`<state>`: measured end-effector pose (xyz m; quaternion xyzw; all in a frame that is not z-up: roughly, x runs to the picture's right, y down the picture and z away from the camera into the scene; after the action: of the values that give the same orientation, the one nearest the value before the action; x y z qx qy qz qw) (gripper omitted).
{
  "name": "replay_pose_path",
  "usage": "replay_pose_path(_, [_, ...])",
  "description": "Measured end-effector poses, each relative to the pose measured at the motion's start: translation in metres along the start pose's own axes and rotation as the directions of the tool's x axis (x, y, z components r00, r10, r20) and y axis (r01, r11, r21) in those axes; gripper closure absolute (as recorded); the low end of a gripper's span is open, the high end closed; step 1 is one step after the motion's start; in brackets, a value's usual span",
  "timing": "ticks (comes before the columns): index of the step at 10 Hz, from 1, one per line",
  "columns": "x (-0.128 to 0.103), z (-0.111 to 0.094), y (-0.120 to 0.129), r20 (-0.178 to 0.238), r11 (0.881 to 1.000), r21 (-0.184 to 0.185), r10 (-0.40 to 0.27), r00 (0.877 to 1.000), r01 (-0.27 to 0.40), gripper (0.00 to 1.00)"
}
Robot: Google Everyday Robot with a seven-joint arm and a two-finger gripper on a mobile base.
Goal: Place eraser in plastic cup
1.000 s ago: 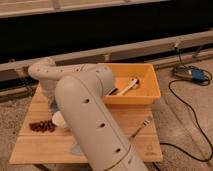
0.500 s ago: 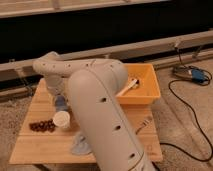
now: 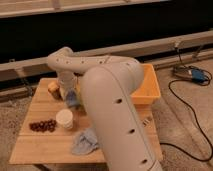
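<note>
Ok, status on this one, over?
Claw low over table, just behind plastic cup. Eraser not made out. Arm hides table's middle.

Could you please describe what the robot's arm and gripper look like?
The arm is a thick, rounded, off-white tube with small dark holes along its shell. No cables show on it. The gripper, darker and blue-grey, is over the left side of the wooden table.

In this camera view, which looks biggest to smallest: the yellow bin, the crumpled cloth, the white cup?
1. yellow bin, partly hidden by the arm.
2. crumpled cloth.
3. white cup; the cloth lies nearer the camera, so that gap is unsure.
The hand hangs just behind the cup.
</note>
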<state>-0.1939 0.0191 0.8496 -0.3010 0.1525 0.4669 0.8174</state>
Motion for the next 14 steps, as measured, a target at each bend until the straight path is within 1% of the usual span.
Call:
replay_pose_path(2, [-0.002, -0.003, -0.021, 0.027, 0.999, 0.014, 0.038, 0.999, -0.038, 1.0])
replay_pose_path(4, [-0.006, -0.003, -0.037, 0.043, 0.998, 0.025, 0.064, 0.997, -0.066, 0.99])
replay_pose_path(5, [-0.006, -0.001, -0.047, 0.045, 0.996, 0.032, 0.08, 0.996, -0.081, 0.94])
replay_pose_path(6, [-0.008, 0.0, -0.054, 0.048, 0.995, 0.043, 0.089, 0.995, -0.091, 0.84])
replay_pose_path(9, [-0.008, 0.002, -0.064, 0.045, 0.993, 0.055, 0.105, 0.993, -0.108, 0.54])
replay_pose_path(11, [-0.007, 0.003, -0.067, 0.04, 0.993, 0.051, 0.106, 0.994, -0.108, 0.34])
replay_pose_path(12, [-0.007, 0.003, -0.067, 0.039, 0.994, 0.043, 0.103, 0.994, -0.104, 0.24])
replay_pose_path(13, [-0.007, 0.003, -0.068, 0.038, 0.994, 0.04, 0.102, 0.994, -0.104, 0.2])
replay_pose_path(14, [-0.006, 0.003, -0.067, 0.037, 0.994, 0.036, 0.099, 0.994, -0.101, 0.2])
